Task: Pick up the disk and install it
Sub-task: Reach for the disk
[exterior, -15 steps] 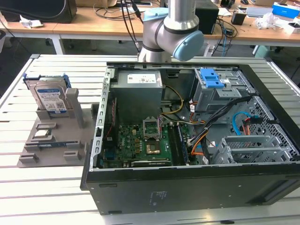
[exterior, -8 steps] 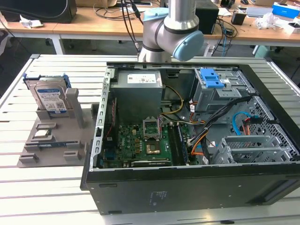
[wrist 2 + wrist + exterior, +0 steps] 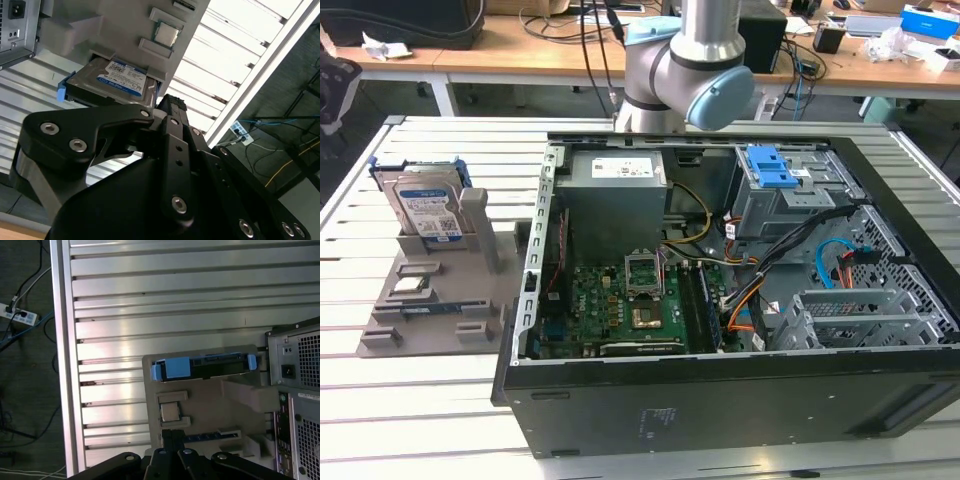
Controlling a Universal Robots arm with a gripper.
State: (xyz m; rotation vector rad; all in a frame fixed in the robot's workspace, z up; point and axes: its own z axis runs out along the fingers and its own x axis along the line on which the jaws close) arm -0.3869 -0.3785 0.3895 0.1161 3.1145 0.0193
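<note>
The disk [image 3: 428,208] stands on edge in a slot of the grey holder [image 3: 460,285] on the table [image 3: 420,420], to the exterior view's left of the open case [image 3: 720,400]. This probably leaves its upper edge free for a pinch from above, and the case lies on its side with the lid off, which seems meant to leave its bays reachable from overhead. In the first wrist view the gripper [image 3: 172,435] has its 2 fingers pressed together on nothing, apart from the disk and touching neither it nor the holder.
</note>
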